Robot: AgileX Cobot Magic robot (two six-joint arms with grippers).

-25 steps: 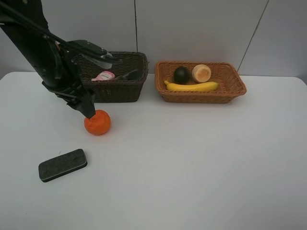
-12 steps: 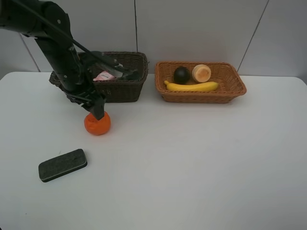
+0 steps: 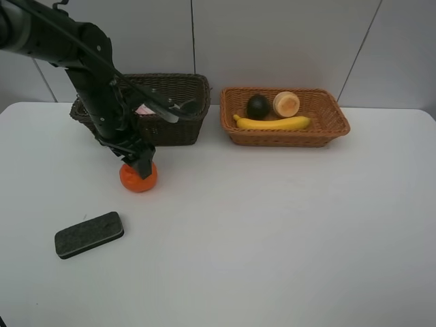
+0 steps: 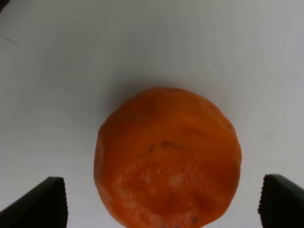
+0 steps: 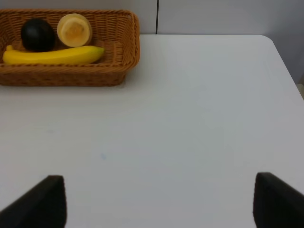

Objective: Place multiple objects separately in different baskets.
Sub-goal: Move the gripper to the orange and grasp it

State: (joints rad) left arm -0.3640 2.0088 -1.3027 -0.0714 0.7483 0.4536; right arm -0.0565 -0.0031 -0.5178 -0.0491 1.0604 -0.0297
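Nearest the camera, the dark eraser point(image 3: 89, 234) lies loose on the white table point(image 3: 272, 231), untouched. Beyond it, the left gripper point(image 3: 141, 165) stands over the wrinkled orange point(image 3: 138, 177), jaws spread wide on either side, nothing gripped. Step in hand: picking the orange. Next, in my judgement: lower, close, carry to the tan basket point(image 3: 284, 133) holding banana point(image 3: 271, 123). Right gripper point(image 5: 156, 202) idle, jaws apart.

Dark basket point(image 3: 178, 129) contents: mostly hidden behind the left arm point(image 3: 102, 95); only a scrap of pink point(image 3: 143, 109) and a dark grey thing show, their kind unclear.
Wrinkled orange point(image 4: 167, 159): lower edge cut off in the left wrist view; top covered by the left gripper point(image 3: 143, 167) from the high camera.
Right gripper point(image 5: 159, 199): only two dark fingertips point(image 5: 40, 202) show, cut by the frame.
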